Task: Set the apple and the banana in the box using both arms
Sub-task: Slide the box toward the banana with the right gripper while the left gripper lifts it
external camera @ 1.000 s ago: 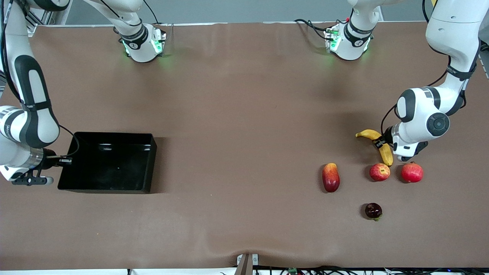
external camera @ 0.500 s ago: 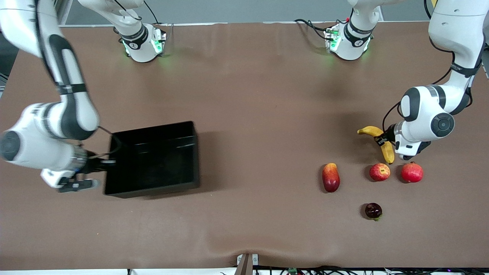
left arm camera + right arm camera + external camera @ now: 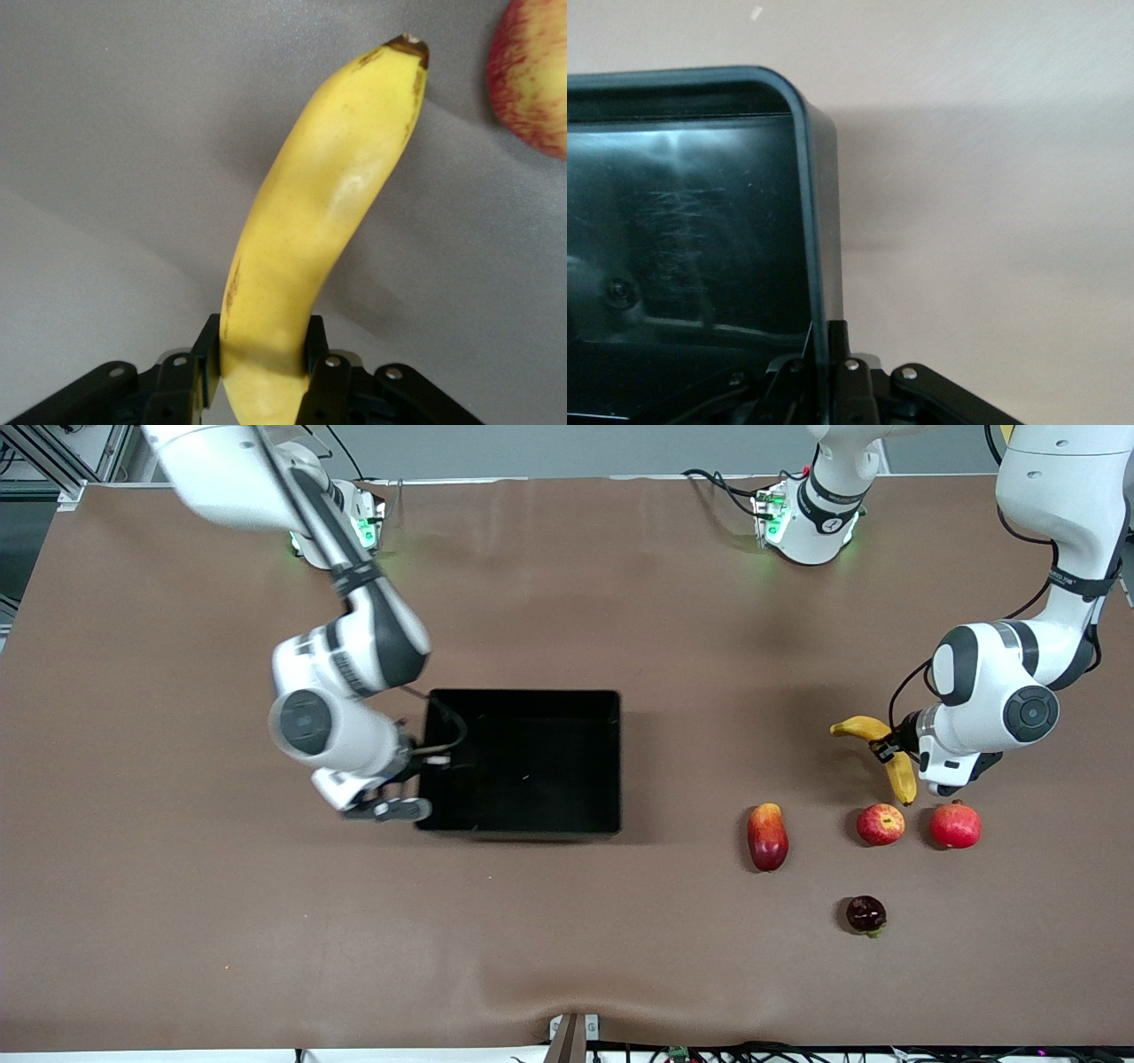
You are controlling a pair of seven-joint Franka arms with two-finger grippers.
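Observation:
The black box [image 3: 523,766] hangs over the table's middle. My right gripper [image 3: 425,760] is shut on its wall at the right arm's end; in the right wrist view the rim [image 3: 813,230] runs between the jaws. My left gripper [image 3: 889,748] is shut on the yellow banana [image 3: 893,762], which hangs just over the table; in the left wrist view the banana [image 3: 310,230] stands between both pads. The apple [image 3: 881,824], red with yellowish streaks, lies on the table nearer the front camera than the banana, and its edge shows in the left wrist view [image 3: 532,80].
A uniformly red round fruit [image 3: 955,825] lies beside the apple toward the left arm's end. A long red-yellow fruit [image 3: 767,836] lies beside the apple toward the box. A small dark fruit [image 3: 866,914] lies nearest the front camera.
My right arm has lifted and carried the box from the right arm's end to the table's middle. My left gripper has lifted the banana slightly.

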